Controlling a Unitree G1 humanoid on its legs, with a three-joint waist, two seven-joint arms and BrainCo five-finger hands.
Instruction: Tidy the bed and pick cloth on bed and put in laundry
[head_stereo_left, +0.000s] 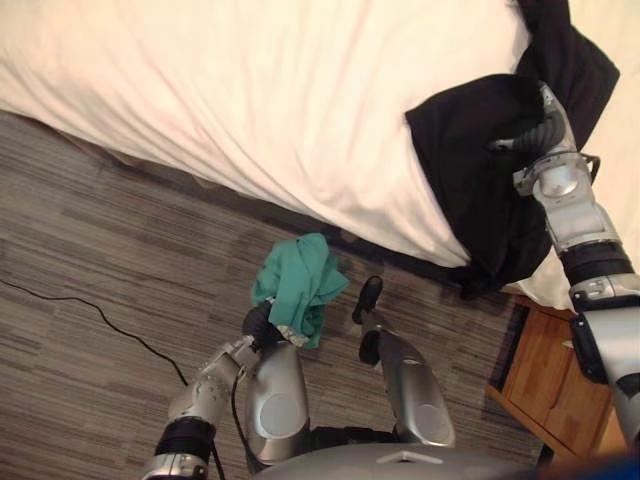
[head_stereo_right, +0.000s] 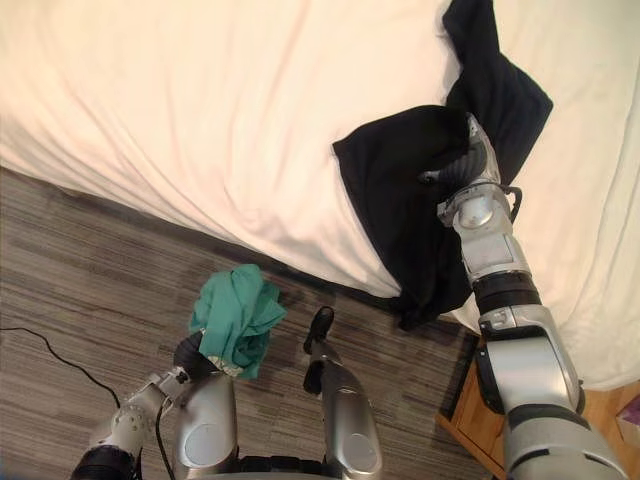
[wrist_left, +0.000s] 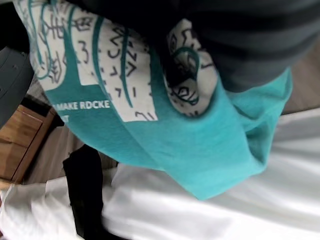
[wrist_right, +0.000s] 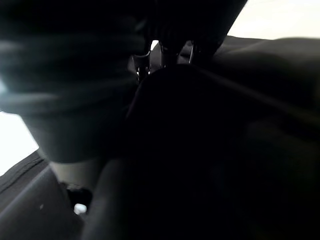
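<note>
Where the white bed (head_stereo_left: 250, 90) runs across the head views, we see a black garment (head_stereo_left: 470, 160) lying at its near edge. One end reaches up across the sheet and the other spills over the side toward the striped grey floor (head_stereo_left: 90, 270). The right hand (head_stereo_right: 474, 158) rests on top of this garment. Its arm comes in from the lower right, past a wooden nightstand (head_stereo_left: 548, 385) that stands just beside the bed. We cannot tell how its fingers stand: they sink into the dark cloth, and in the right wrist view we make out little more than black fabric close against the hand.

The left hand (head_stereo_left: 258, 325) is low over the floor, in front of the bed's side and well apart from the black garment. It holds a teal cloth (head_stereo_left: 300, 280), bunched into a loose ball and off the bed. In the left wrist view we see the cloth gathered up against the hand's dark cover. A white printed panel is folded in on itself where the fingers are clamped on it. The rest of the teal fabric hangs past the hand, with the white bed and the black garment beyond it.
</note>
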